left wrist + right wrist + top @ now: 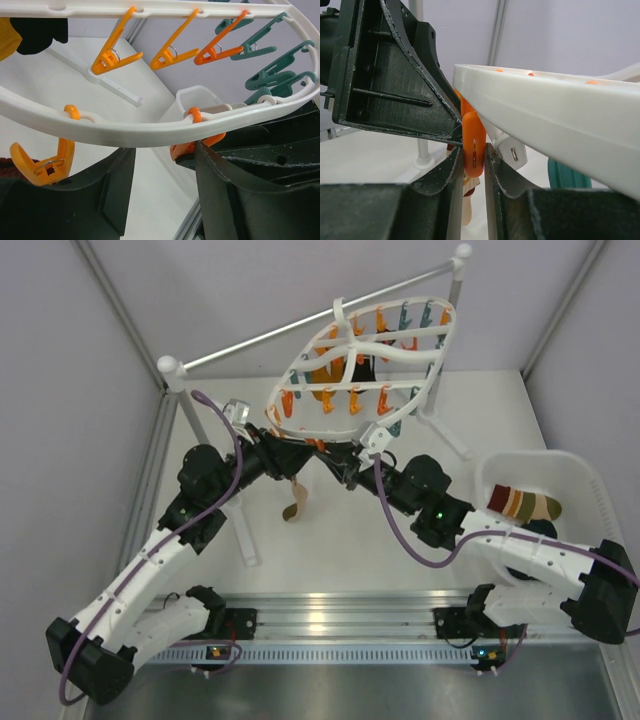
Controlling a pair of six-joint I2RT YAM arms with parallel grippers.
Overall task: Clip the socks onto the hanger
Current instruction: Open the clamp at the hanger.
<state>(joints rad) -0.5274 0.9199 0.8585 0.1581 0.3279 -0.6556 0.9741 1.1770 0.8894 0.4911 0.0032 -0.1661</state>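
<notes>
White oval hanger (125, 131), rows of orange and teal pegs, hangs tilted off a grey rail (260, 340) above the desk (480, 410). Right jaws pinch an orange peg (473, 145) on its near rim, with a tan sock (293, 502) dangling just below. Left jaws stand apart at the rim, gripping nothing.

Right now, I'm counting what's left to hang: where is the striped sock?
In the top view, the striped sock lies in the white tub on the right side, beside the right arm, apart from the hanger.
</notes>
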